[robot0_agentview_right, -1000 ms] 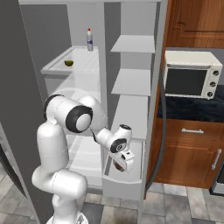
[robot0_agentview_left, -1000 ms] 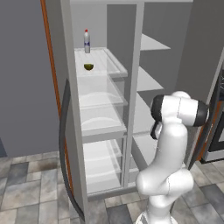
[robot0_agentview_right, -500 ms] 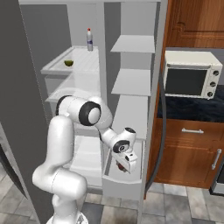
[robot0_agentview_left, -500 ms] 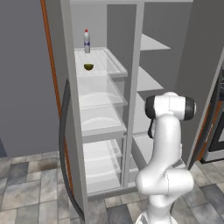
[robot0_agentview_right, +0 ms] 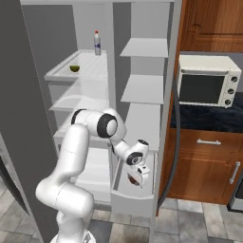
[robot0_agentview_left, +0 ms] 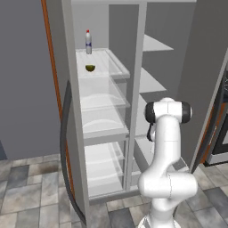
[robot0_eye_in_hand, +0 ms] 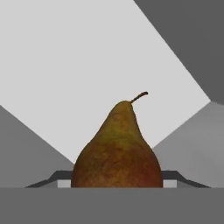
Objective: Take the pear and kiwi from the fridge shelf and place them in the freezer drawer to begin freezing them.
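A reddish-brown pear (robot0_eye_in_hand: 116,151) with a curved stem sits between my gripper's (robot0_eye_in_hand: 116,180) dark fingertips (robot0_eye_in_hand: 176,176), which are shut on it. Seen from the right base, the gripper (robot0_agentview_right: 135,176) hangs low inside the open freezer drawer (robot0_agentview_right: 132,201), the pear (robot0_agentview_right: 133,180) showing as a red spot at its tip. The small green kiwi (robot0_agentview_left: 90,67) (robot0_agentview_right: 74,68) lies on the white fridge shelf (robot0_agentview_left: 111,62) (robot0_agentview_right: 90,65), high up and far from the gripper. In the left base view my arm hides the drawer.
A bottle (robot0_agentview_left: 88,42) (robot0_agentview_right: 97,43) stands at the back of the fridge shelf. Clear-fronted bins (robot0_agentview_left: 104,100) sit below it. Grey shelves (robot0_agentview_right: 142,88) rise above the drawer. A microwave (robot0_agentview_right: 206,80) and wooden cabinets (robot0_agentview_right: 209,166) stand to the right.
The arm's elbow has swung toward the fridge and the gripper has sunk slightly deeper into the drawer with the pear. The kiwi and bottle have stayed put.
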